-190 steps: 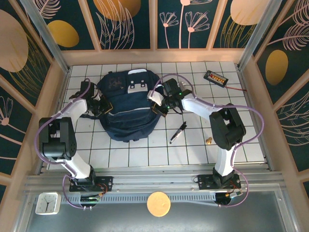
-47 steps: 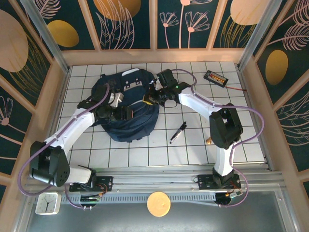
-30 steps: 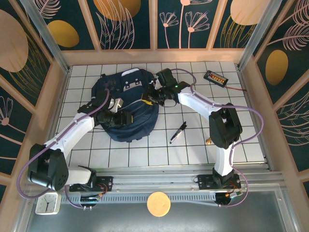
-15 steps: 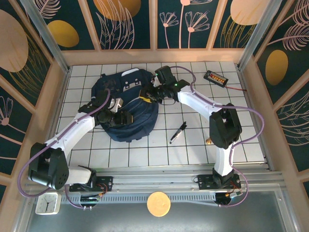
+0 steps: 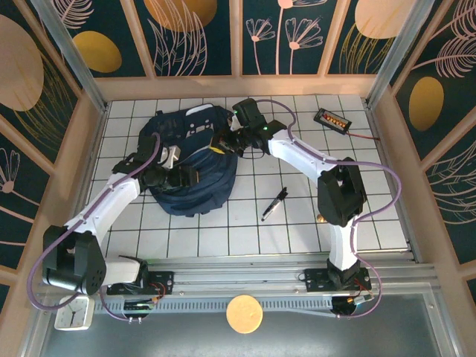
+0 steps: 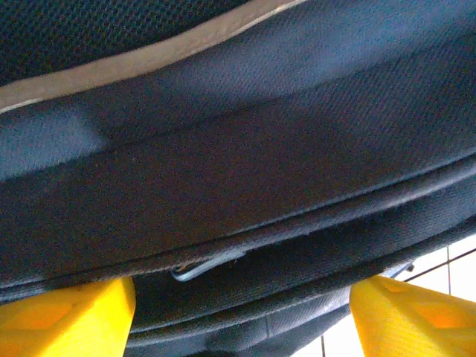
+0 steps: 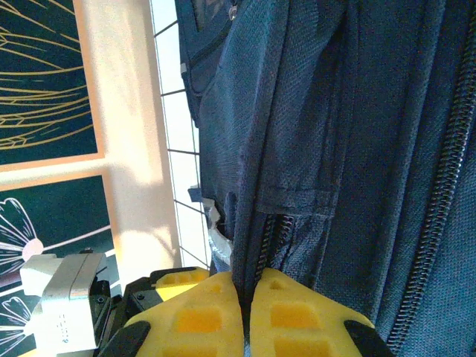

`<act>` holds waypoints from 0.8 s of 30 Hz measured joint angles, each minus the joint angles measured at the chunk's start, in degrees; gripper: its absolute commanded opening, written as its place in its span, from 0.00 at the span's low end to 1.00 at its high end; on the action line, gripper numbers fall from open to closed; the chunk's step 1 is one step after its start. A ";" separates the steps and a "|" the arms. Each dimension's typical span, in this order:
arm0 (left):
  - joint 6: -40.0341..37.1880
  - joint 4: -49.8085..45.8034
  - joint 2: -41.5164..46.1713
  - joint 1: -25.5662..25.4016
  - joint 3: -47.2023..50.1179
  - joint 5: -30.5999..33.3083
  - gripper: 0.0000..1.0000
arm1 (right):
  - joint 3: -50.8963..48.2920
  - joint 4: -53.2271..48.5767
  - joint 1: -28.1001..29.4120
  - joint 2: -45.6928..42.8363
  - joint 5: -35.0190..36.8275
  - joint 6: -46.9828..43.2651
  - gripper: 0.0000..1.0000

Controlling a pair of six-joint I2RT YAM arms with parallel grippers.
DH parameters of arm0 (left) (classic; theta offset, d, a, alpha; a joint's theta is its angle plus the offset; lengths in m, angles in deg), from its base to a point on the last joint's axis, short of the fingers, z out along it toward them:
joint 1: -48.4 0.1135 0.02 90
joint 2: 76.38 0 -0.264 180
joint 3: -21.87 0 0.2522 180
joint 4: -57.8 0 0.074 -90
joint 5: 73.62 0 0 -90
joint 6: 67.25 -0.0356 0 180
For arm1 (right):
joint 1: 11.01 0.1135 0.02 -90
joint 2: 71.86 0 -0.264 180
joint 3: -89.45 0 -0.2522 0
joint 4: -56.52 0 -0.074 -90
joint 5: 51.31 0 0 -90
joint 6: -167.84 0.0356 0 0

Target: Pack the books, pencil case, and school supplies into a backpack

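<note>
The dark navy backpack (image 5: 195, 175) lies crumpled on the white tiles, left of centre. My right gripper (image 5: 222, 146) is at its upper right edge, shut on a fold of fabric beside a zipper (image 7: 262, 245). In the right wrist view the yellow fingers (image 7: 297, 320) pinch that fold, so the right gripper (image 7: 247, 297) holds it. My left gripper (image 5: 181, 177) is pressed against the backpack's left side. Its yellow fingertips (image 6: 67, 320) stand far apart, and backpack fabric (image 6: 245, 186) spans the open left gripper (image 6: 242, 320). A black pen (image 5: 274, 203) lies on the tiles to the right. The books and pencil case are out of view.
A black tray with orange pieces (image 5: 332, 119) sits at the far right, with a red wire trailing from it. A small brass-coloured object (image 5: 321, 217) lies near the right arm's base. Wooden walls (image 5: 238, 85) close in the tiled floor on three sides.
The right gripper has closed on the backpack's edge. The left gripper has opened wider against the backpack. The pen has not moved.
</note>
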 measured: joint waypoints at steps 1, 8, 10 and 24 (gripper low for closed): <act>0.00 -0.02 -0.35 0.00 -0.39 0.00 0.74 | 0.09 0.00 -0.02 0.00 0.02 0.20 0.07; -0.22 0.07 -1.38 0.26 -1.53 0.02 0.68 | 0.61 0.04 0.02 0.04 0.50 0.39 0.06; -0.22 0.28 -1.46 0.26 -1.53 -0.04 0.67 | 0.61 0.20 0.11 0.04 0.50 0.42 0.06; 6.21 13.18 -0.59 4.02 5.97 -9.29 0.85 | -5.44 4.28 0.22 -0.15 0.39 0.39 0.06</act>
